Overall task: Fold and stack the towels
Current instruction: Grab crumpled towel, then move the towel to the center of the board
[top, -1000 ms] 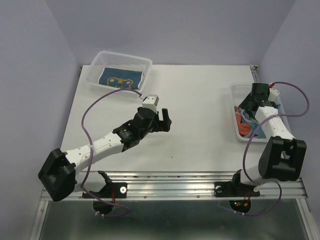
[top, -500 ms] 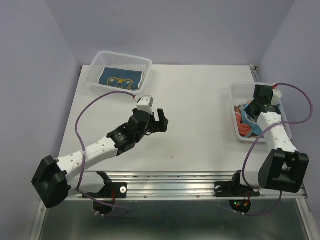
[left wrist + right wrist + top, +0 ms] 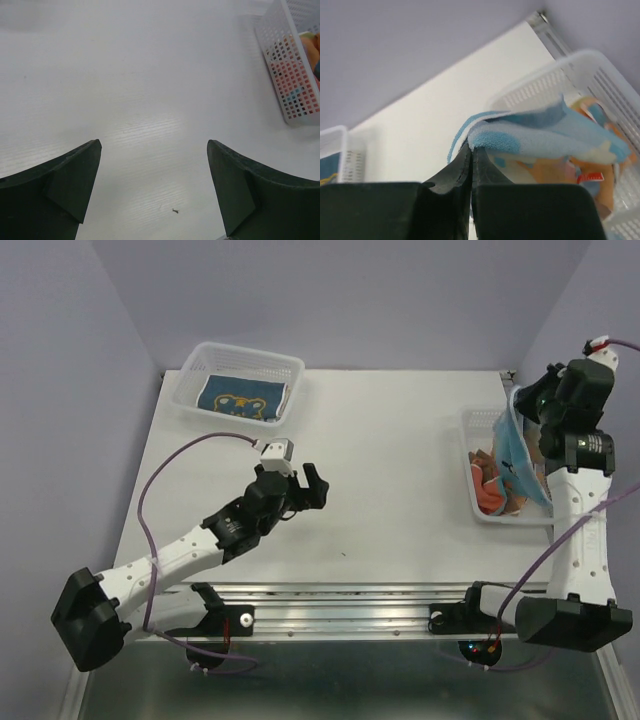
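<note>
The right gripper (image 3: 471, 150) is pinching the light blue towel (image 3: 515, 445) by 1 edge; it is dangling above the right basket (image 3: 468, 440), over the other towels (image 3: 488, 497). The left gripper (image 3: 154, 145) is hovering wide open above the table (image 3: 400, 460). I'm thinking: carry it high, so the hem clears the rim.

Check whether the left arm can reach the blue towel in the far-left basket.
Probably yes: the left gripper is open and empty, the blue towel lies uncovered in its basket, and nothing stands between them.
</note>
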